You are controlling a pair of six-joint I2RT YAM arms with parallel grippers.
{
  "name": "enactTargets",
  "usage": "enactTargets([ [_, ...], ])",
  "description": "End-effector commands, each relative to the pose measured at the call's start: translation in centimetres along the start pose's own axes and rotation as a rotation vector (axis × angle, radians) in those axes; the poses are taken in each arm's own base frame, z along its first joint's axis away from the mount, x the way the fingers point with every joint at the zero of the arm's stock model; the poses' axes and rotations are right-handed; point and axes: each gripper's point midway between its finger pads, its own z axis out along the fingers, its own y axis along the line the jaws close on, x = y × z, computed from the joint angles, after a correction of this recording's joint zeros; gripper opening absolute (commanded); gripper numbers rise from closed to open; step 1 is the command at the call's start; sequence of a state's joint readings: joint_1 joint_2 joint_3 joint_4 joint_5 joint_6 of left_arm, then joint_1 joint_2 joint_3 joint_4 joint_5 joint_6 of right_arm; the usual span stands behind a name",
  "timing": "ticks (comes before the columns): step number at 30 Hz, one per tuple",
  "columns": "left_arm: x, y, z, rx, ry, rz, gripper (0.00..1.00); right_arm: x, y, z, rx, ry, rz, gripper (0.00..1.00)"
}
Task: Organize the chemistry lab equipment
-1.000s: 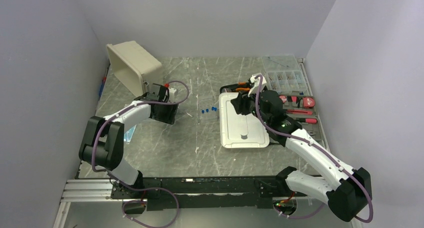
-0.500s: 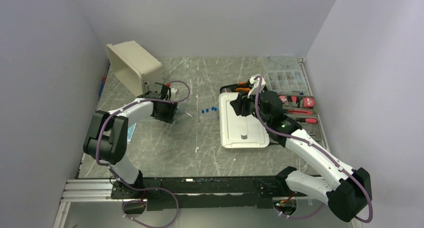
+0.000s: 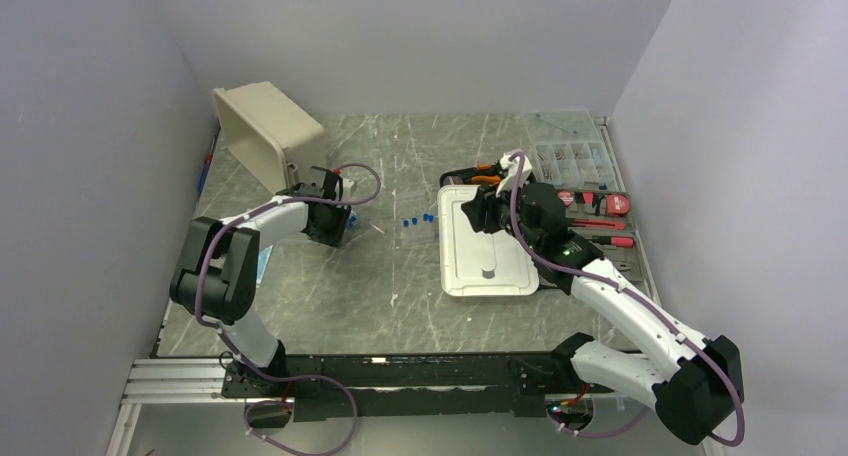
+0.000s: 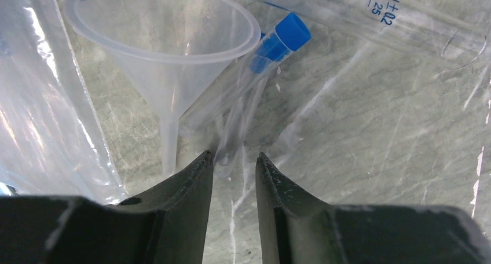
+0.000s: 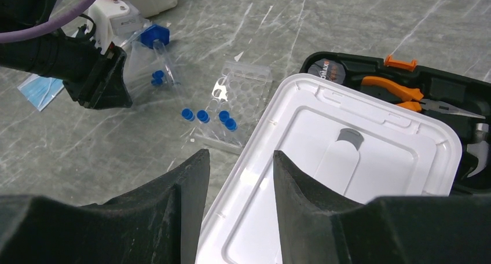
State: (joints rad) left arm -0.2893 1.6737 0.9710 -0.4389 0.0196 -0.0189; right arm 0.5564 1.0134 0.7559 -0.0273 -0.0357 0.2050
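Overhead view: the left gripper (image 3: 336, 226) sits low on the table (image 3: 400, 296) toward the far-left corner, just in front of a tipped beige bin (image 3: 262, 128). The right gripper (image 3: 478, 212) hangs right of centre over the far-left corner of a white lid (image 3: 487, 256). A row of blue caps (image 3: 412, 219) lies between the two grippers. A light-blue piece (image 3: 262, 266) lies near the left edge, and a clear parts box (image 3: 570, 156) occupies the far-right corner.

Left wrist view: the jaws stand narrowly parted, gripping nothing. The rounded end of a clear tube (image 4: 228, 142) lies in the gap, close against the left finger; whether it touches cannot be told. Beyond it lie a translucent funnel (image 4: 162, 38), a blue-capped tube (image 4: 281, 39) and a graduated tube (image 4: 405, 18). Little of these but the blue caps can be made out from overhead.

Right wrist view: the jaws are partly open and empty, framing the lid's edge; contact with it cannot be told. This view shows the flat perforated rack (image 5: 243, 93) lying under the caps and against the lid, and a black case (image 5: 457, 96) of orange-handled pliers behind the lid
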Motion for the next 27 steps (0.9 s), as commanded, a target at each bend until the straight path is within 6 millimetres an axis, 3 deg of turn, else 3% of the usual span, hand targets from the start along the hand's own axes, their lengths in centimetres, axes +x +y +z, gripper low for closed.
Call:
enactTargets([
  [1, -0.8, 0.1, -0.3, 0.003, -0.016, 0.004, 0.35, -1.9, 0.3, -0.6, -0.017, -0.08, -0.006, 0.47],
  [11, 0.0, -1.5, -0.5, 0.065, 0.002, 0.058, 0.17, -1.9, 0.2, -0.7, -0.016, -0.081, -0.003, 0.47],
  [15, 0.7, -3.3, -1.1, 0.103, 0.004, 0.105, 0.13, -1.9, 0.3, -0.7, -0.021, -0.083, 0.0, 0.48],
  [21, 1.6, -6.3, -2.7, 0.15, -0.011, 0.175, 0.06, -1.9, 0.5, -0.7, -0.034, -0.087, 0.019, 0.48],
  [27, 1.6, -7.9, -5.0, 0.182, -0.066, 0.144, 0.06, -1.1, 1.2, -0.6, -0.068, -0.056, 0.065, 0.48],
])
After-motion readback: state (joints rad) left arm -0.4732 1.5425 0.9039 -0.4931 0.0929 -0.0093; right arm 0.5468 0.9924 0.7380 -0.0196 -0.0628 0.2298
